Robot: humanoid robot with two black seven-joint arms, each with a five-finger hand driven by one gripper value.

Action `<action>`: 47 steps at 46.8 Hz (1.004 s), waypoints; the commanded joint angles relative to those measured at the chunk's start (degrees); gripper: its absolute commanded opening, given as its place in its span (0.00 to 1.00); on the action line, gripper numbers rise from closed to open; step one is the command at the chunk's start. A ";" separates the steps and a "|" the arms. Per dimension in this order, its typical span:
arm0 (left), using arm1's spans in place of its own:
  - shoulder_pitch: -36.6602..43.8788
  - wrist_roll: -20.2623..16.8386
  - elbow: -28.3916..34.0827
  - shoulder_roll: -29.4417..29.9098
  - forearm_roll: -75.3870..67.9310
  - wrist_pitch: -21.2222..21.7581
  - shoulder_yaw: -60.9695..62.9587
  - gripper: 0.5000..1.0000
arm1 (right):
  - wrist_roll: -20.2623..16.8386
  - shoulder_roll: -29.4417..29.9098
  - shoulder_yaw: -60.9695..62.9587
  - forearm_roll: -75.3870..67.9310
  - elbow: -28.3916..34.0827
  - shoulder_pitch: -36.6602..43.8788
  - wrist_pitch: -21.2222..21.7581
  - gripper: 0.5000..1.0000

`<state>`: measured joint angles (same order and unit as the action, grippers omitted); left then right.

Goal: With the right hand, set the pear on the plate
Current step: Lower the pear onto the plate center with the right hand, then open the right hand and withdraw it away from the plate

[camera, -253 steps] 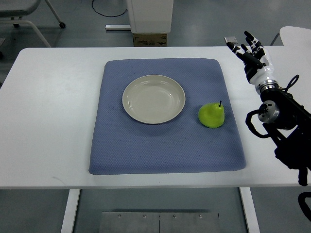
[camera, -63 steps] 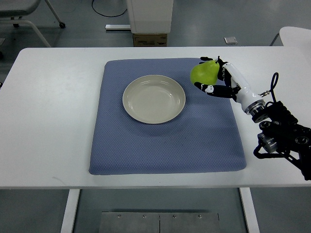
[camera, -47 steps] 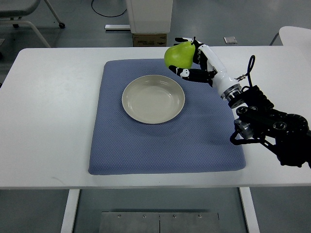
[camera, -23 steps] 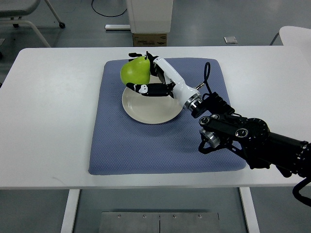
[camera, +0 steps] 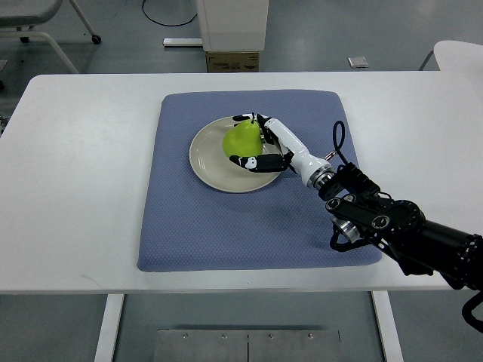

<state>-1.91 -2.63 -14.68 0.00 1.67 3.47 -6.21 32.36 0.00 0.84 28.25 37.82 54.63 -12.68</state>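
A green pear (camera: 242, 140) is in my right hand (camera: 254, 145), low over the middle of a cream plate (camera: 211, 160). The fingers (camera: 256, 163) are curled around the pear's right and near sides. I cannot tell whether the pear touches the plate. The plate sits on a blue mat (camera: 256, 219). My right arm (camera: 392, 226) comes in from the lower right across the mat. The left arm is out of view.
The mat lies on a white table (camera: 75, 181). A white cabinet base (camera: 232, 23) and a cardboard box (camera: 232, 62) stand beyond the table's far edge. A second white table corner (camera: 460, 53) shows at the upper right.
My right hand carried the pear from above the plate's far left rim to the right and down onto the plate's middle. Earlier it lifted the pear off the mat's right side.
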 commanded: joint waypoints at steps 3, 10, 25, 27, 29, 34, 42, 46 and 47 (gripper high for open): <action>-0.02 0.00 0.00 0.00 0.00 -0.04 0.06 1.00 | -0.01 0.00 -0.66 0.14 -0.29 -0.14 -0.15 0.00; -0.02 0.00 0.00 0.00 0.00 -0.04 0.06 1.00 | 0.08 0.00 -0.93 0.05 -0.29 -0.14 -0.50 0.00; -0.02 0.00 0.00 0.00 0.00 -0.04 -0.03 1.00 | 0.51 0.00 -0.49 -0.65 -0.21 -0.49 -0.59 0.82; -0.02 0.00 0.00 0.00 0.00 -0.04 0.06 1.00 | 0.60 0.00 -0.49 -0.74 -0.21 -0.49 -0.59 0.95; -0.02 0.00 0.00 0.00 0.00 0.05 0.06 1.00 | 0.60 0.00 -0.49 -0.74 -0.21 -0.58 -0.59 0.97; -0.02 0.00 0.00 0.00 0.00 0.05 0.06 1.00 | 0.60 0.00 -0.58 -0.65 -0.03 -0.49 -0.50 1.00; -0.02 0.00 0.00 0.00 0.00 -0.04 0.06 1.00 | 0.69 0.00 -0.58 -0.65 0.06 -0.49 -0.50 1.00; -0.02 0.00 0.00 0.00 0.00 -0.04 -0.03 1.00 | 0.69 0.00 -0.49 -0.74 0.06 -0.40 -0.50 1.00; -0.02 0.00 0.00 0.00 0.00 -0.04 0.06 1.00 | 0.69 0.00 -0.40 -0.65 0.06 -0.49 -0.50 1.00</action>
<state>-1.93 -2.63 -14.68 0.00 1.67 3.48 -6.17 33.04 0.00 0.27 27.59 37.88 54.13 -13.18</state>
